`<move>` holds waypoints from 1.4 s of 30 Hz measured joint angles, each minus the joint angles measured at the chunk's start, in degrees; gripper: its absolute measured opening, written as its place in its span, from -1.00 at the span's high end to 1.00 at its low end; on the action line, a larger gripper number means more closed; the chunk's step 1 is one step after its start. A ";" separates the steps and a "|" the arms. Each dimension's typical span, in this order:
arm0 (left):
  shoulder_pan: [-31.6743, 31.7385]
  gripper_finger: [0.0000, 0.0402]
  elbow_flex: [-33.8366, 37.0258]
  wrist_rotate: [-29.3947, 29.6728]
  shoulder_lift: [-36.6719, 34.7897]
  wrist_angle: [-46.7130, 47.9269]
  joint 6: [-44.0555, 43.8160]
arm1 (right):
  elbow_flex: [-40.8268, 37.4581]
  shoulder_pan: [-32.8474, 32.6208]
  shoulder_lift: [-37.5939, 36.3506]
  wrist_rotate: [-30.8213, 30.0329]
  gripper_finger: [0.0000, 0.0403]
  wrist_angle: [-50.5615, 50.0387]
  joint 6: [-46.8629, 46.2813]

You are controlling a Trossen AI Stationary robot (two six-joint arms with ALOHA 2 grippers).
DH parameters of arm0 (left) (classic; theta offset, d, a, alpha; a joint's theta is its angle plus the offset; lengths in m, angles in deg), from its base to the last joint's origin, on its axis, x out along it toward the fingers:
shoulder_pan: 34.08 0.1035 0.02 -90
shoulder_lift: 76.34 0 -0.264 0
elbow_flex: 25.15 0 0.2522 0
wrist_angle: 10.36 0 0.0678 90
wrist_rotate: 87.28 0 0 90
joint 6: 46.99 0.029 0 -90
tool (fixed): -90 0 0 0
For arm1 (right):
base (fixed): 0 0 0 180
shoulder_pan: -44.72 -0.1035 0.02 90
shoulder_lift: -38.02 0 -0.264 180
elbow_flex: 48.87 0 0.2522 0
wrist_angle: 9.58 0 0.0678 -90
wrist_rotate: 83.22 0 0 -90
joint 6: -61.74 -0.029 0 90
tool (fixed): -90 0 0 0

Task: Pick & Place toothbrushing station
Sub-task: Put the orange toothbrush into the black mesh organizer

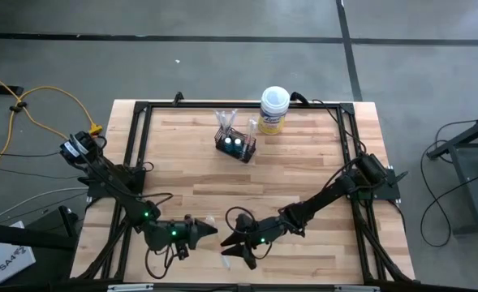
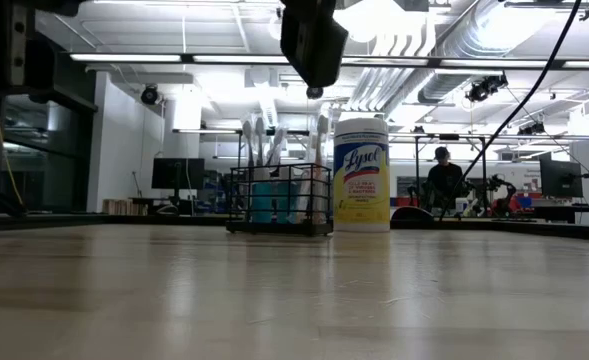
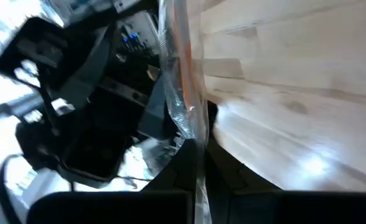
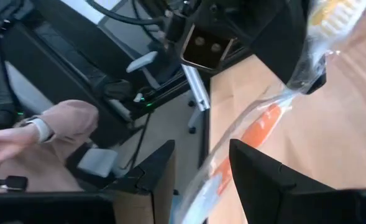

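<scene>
A toothbrush in a clear wrapper (image 4: 257,134), with an orange handle, spans between my two grippers near the table's near edge. My left gripper (image 1: 210,229) is shut on it. My right gripper (image 1: 229,243) is open, with one finger on each side of the handle end (image 4: 210,177). The black wire basket (image 1: 235,146) stands on the table at the far middle. It holds several pale toothbrushes and two teal-topped tubes, as the low view also shows (image 2: 279,200). My left gripper pinches the wrapped toothbrush between its two fingers, toward the head end (image 4: 307,43), with the fingers lying across it. The toothbrush (image 3: 183,93) is clear of the table, and its handle end reaches over to my right gripper.
A white-lidded, yellow-labelled canister (image 1: 273,109) stands just right of the basket. A black frame (image 1: 141,109) rims the table. A person's hand and pink sleeve (image 4: 46,130) show beyond the near edge. Bare wood (image 1: 303,178) lies between the basket and the grippers.
</scene>
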 joint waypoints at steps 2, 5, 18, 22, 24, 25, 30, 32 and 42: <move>0.00 0.98 0.00 0.04 1.12 -3.76 4.64 | 0.00 0.03 0.00 0.97 0.30 0.16 -0.77; 0.00 0.98 0.04 0.03 3.07 -9.54 10.93 | 0.00 0.00 0.00 1.40 0.30 0.27 -1.17; -0.40 0.98 0.04 -0.26 3.99 -12.02 12.07 | -0.01 -0.16 -1.88 1.93 0.30 -0.91 1.86; -1.93 0.98 0.04 -0.01 3.99 -12.05 12.21 | 0.06 -0.01 -3.63 1.71 0.30 -3.74 2.10; -2.61 0.98 0.04 0.54 3.99 -12.07 12.19 | 0.04 -0.01 -4.09 1.57 0.30 -5.02 2.08; -2.97 0.98 0.04 0.97 3.99 -12.07 12.20 | 0.04 -0.01 -4.11 1.14 0.30 -5.22 2.08; -3.97 0.98 0.04 1.49 3.99 -12.10 12.54 | 0.07 0.07 -4.89 0.62 0.30 -6.83 1.65; -3.96 0.98 0.04 1.46 3.99 -12.51 13.18 | 0.07 0.08 -4.90 -0.23 0.30 -7.93 1.66; -0.50 0.98 0.04 -1.06 3.99 -15.35 16.85 | 0.00 0.06 -4.82 -0.46 0.30 -7.97 1.60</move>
